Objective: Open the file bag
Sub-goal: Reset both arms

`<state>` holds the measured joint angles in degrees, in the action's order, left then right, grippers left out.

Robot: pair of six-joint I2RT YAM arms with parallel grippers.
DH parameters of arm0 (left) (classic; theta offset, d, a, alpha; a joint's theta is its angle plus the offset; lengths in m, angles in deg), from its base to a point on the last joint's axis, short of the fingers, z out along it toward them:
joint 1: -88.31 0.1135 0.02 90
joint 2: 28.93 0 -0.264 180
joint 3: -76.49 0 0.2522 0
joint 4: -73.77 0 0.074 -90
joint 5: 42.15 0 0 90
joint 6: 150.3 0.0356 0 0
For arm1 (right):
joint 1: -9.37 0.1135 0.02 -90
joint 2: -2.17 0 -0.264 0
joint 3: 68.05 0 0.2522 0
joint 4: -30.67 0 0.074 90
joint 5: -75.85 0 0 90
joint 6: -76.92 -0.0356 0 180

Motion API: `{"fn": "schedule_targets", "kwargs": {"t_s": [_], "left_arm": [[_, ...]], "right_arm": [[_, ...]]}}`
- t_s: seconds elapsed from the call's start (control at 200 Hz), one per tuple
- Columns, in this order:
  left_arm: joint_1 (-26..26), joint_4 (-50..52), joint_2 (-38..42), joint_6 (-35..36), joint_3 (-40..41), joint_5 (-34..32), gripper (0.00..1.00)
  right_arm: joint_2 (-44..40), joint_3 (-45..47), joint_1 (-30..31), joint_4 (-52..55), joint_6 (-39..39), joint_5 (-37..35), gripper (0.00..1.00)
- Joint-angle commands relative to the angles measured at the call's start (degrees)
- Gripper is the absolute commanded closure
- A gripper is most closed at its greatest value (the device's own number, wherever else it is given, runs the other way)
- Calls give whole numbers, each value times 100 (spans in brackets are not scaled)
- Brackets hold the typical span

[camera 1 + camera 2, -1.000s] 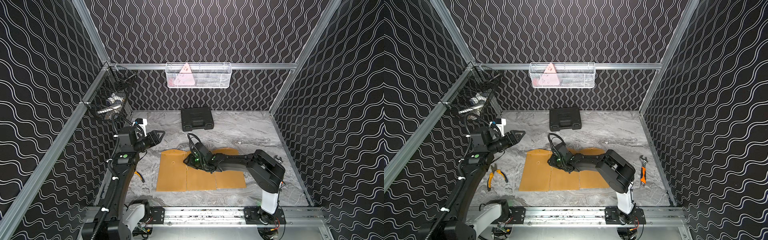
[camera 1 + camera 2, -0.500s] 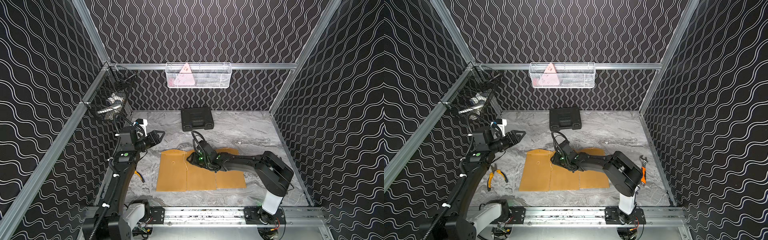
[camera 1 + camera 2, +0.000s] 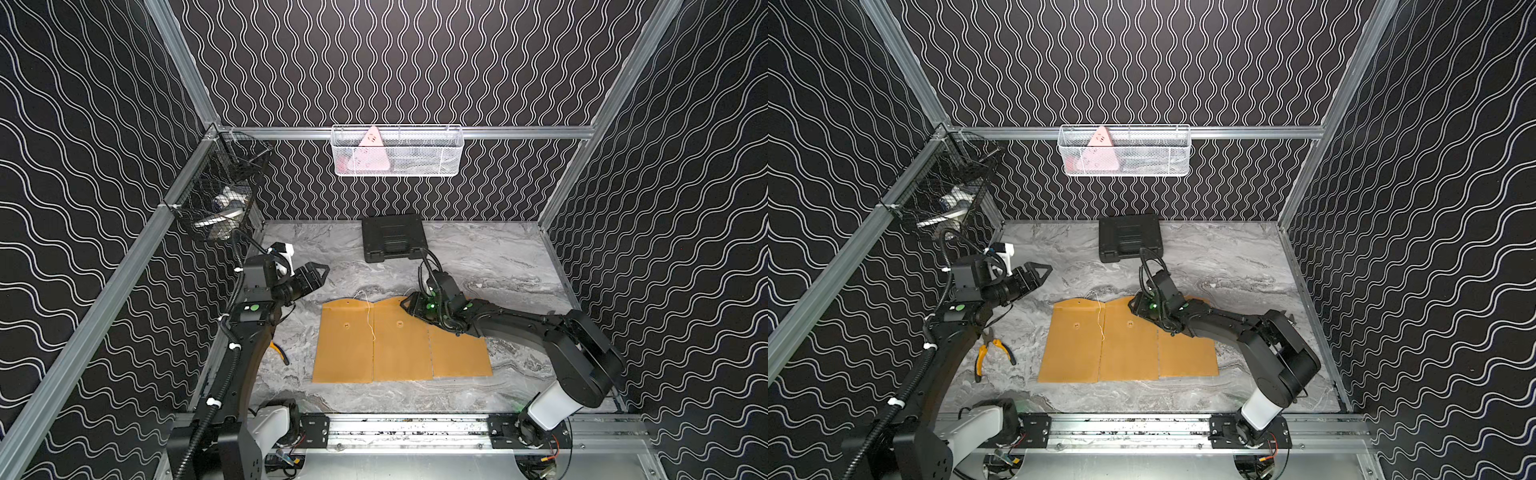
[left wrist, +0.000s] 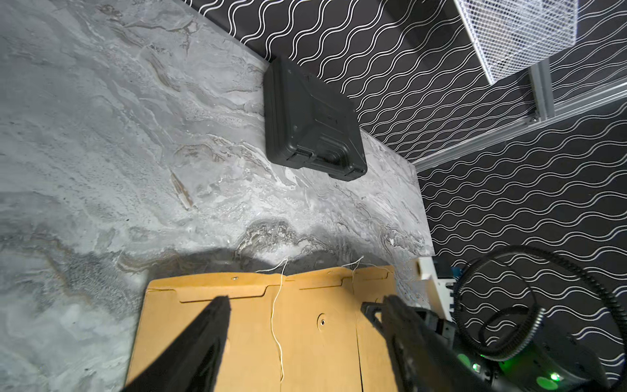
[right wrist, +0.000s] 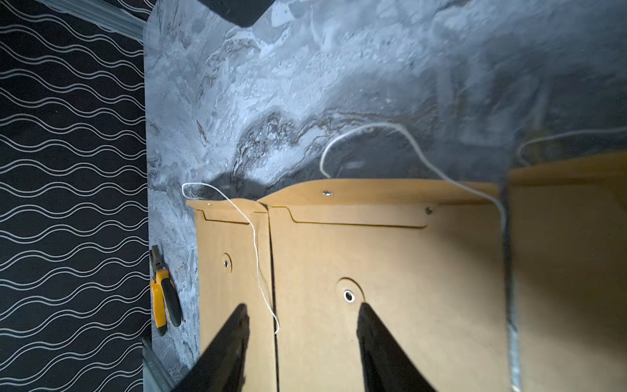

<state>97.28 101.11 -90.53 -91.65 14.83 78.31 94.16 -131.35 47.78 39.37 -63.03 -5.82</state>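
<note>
Three brown bags (image 3: 401,347) lie side by side mid-desk (image 3: 478,257), strings (image 5: 258,258) loose. The right end effector (image 5: 302,307), jaws partly apart and empty, hovers over the middle bag (image 3: 1129,345), having shifted back-right. The left end effector (image 4: 304,298), raised near the left edge, has spread wider, empty.

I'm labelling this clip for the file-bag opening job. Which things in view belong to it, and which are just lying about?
Belongs to the job: three brown paper file bags side by side; their white tie strings.
Lying about: black plastic case; yellow-handled pliers; white mesh basket on the back wall; black wire basket.
</note>
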Motion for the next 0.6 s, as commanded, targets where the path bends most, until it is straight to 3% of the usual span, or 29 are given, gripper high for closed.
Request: {"fn": "schedule_targets", "kwargs": {"t_s": [0.0, 0.19, 0.215, 0.36, 0.46, 0.596], "left_arm": [[8, -50, -36, 103, 35, -156, 15], [8, 12, -63, 112, 113, -470, 7], [8, 21, -66, 112, 122, -508, 2], [8, -40, -62, 60, 225, -651, 1], [-1, -92, -45, -15, 321, -866, 1], [-1, -38, 7, -100, 483, -1461, 1]], "right_arm": [[-249, 103, -206, 149, 242, 45, 45], [-721, 275, -667, 395, 504, -3, 40], [-776, 287, -728, 444, 548, -9, 39], [-1096, 357, -1071, 706, 778, -41, 34], [-1348, 439, -1284, 860, 891, -84, 27], [-1664, 496, -1590, 1109, 1068, -199, 8]]}}
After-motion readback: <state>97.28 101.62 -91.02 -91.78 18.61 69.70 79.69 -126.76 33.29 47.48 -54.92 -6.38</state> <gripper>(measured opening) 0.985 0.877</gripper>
